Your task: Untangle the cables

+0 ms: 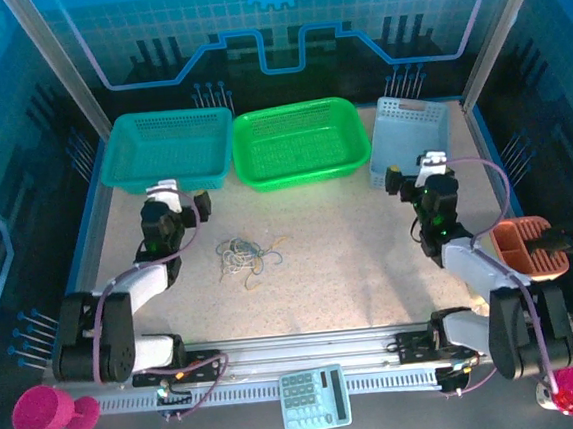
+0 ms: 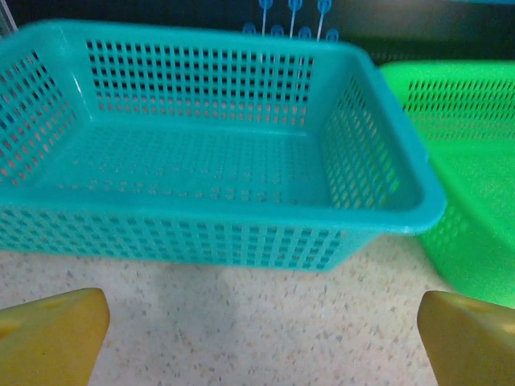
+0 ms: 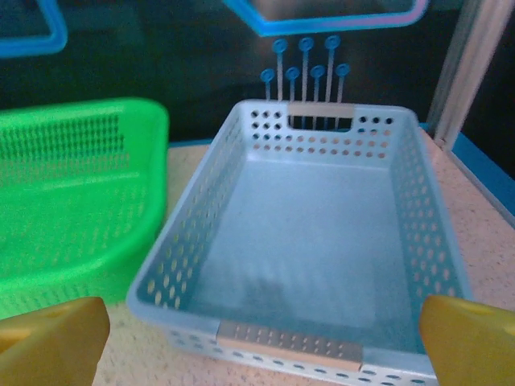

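Cables (image 1: 248,255) lie in one small tangle on the table (image 1: 351,259), between our two arms and in front of the green basket (image 1: 304,180). We judge them light, limp and quick to snag, so we would pinch a single outer loop. Our left gripper (image 2: 257,354) and right gripper (image 3: 257,354) both gape wide, holding nothing.

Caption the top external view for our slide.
Left gripper and right gripper, both open, flank tangled cables; teal basket, green basket, blue basket behind.

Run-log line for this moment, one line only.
cables tangled on table, untouched | left gripper open, facing teal basket | right gripper open, facing light-blue basket
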Robot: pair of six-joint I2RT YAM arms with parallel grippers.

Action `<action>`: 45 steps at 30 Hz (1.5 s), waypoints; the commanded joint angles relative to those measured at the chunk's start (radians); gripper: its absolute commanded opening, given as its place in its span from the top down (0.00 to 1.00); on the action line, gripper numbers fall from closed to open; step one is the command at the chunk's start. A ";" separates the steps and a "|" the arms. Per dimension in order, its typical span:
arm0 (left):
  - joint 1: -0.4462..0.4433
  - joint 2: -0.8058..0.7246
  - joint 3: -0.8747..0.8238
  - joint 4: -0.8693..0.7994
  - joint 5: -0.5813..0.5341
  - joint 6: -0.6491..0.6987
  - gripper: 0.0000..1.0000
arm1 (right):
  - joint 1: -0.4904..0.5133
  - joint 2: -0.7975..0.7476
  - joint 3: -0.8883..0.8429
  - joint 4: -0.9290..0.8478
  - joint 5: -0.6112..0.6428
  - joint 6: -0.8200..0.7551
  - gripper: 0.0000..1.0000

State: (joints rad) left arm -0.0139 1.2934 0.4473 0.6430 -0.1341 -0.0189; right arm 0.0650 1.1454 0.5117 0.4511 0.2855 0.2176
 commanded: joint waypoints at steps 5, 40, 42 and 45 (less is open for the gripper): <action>-0.006 -0.198 0.225 -0.515 -0.016 -0.202 0.01 | -0.037 -0.088 0.161 -0.384 -0.191 0.257 0.00; -0.357 -0.407 0.172 -0.984 0.028 -0.693 0.01 | 0.779 0.526 0.475 -0.532 -0.306 0.401 0.49; -0.357 -0.405 0.172 -0.983 0.025 -0.690 0.01 | 0.778 0.537 0.494 -0.541 -0.302 0.399 0.49; -0.357 -0.403 0.172 -0.977 0.026 -0.687 0.01 | 0.775 0.554 0.516 -0.551 -0.288 0.403 0.48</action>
State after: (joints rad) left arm -0.3641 0.8963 0.5884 -0.3141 -0.0929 -0.7059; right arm 0.8371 1.6756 0.9981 -0.0917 -0.0250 0.6037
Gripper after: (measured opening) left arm 0.992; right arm 0.516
